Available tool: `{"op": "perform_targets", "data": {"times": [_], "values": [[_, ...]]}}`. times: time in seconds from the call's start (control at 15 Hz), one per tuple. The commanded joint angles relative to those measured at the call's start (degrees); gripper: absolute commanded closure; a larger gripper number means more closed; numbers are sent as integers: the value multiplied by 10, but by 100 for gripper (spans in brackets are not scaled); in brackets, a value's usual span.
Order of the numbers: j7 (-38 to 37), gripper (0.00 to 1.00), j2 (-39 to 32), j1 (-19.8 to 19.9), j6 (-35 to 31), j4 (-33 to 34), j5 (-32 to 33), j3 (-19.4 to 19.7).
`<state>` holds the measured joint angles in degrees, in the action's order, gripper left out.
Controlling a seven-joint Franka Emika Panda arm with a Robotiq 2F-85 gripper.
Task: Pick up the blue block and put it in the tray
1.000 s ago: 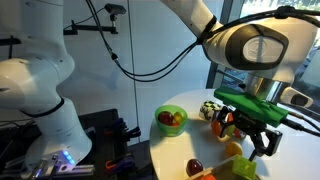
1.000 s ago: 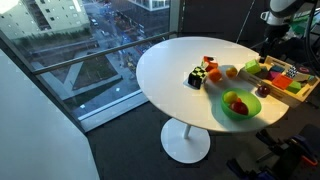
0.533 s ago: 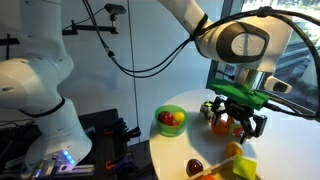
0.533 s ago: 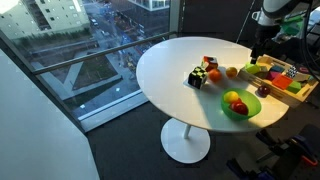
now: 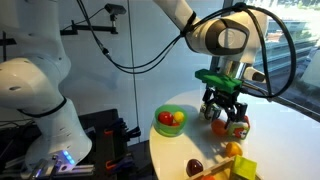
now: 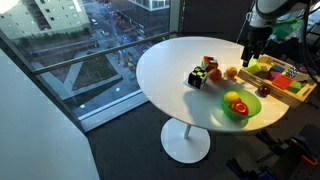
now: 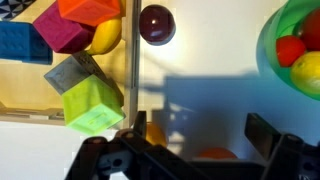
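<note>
The gripper has swung off the tray, jaws spread and empty, above an orange near the green bowl.

In the wrist view, the small dark-blue toy block is cut off by the left edge, up and left of the black pincer. The round green plastic bowl, up and right of it, is cut off too. A round orange thing is half hidden by the pincer's body.
</note>
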<state>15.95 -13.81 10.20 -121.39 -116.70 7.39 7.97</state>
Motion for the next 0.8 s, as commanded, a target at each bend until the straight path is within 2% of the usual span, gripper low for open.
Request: {"op": "perform_targets", "data": {"times": [0.0,0.73], "values": [[-38,0,32,-13,32,-21,8,-3],[-23,0,67,-17,58,-42,-7,-10]]}}
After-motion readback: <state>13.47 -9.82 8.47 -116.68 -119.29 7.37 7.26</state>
